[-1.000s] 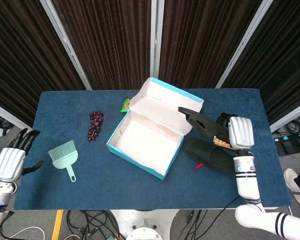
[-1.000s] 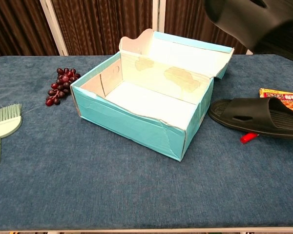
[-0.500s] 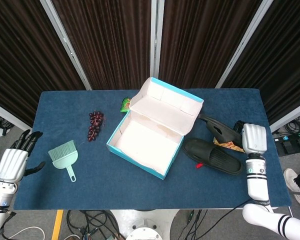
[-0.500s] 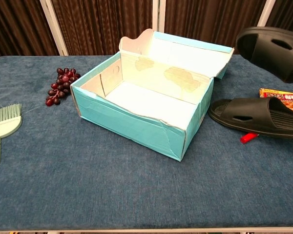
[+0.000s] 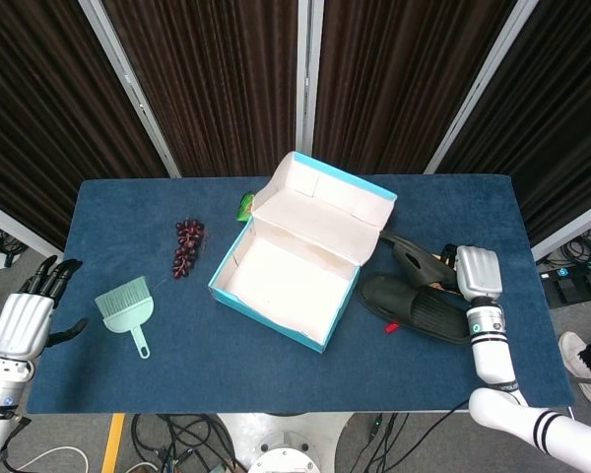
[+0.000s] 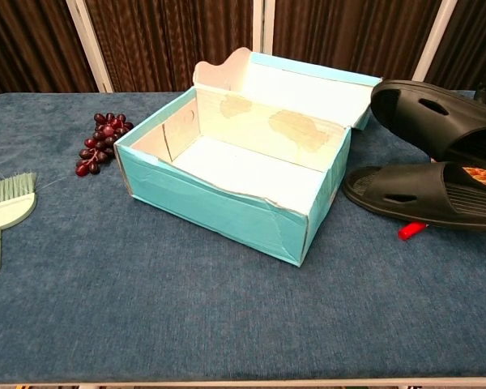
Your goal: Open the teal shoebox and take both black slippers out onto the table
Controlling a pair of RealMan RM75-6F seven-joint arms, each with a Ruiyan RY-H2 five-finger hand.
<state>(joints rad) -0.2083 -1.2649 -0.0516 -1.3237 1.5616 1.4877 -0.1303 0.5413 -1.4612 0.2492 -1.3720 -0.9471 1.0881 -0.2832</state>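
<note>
Right hand [image 5: 470, 272] came down, its gripped slipper [image 6: 433, 123] now propped on the flat slipper [image 6: 425, 194] near the table's right edge. Teal shoebox [image 5: 300, 256] open mid-table. Left hand [image 5: 25, 315] spread, holding nothing. No readable writing.

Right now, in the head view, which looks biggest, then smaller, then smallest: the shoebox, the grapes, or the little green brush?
1. Teal shoebox, by far the largest.
2. Green brush.
3. Grapes, only slightly smaller than the brush; that ranking is close.
</note>
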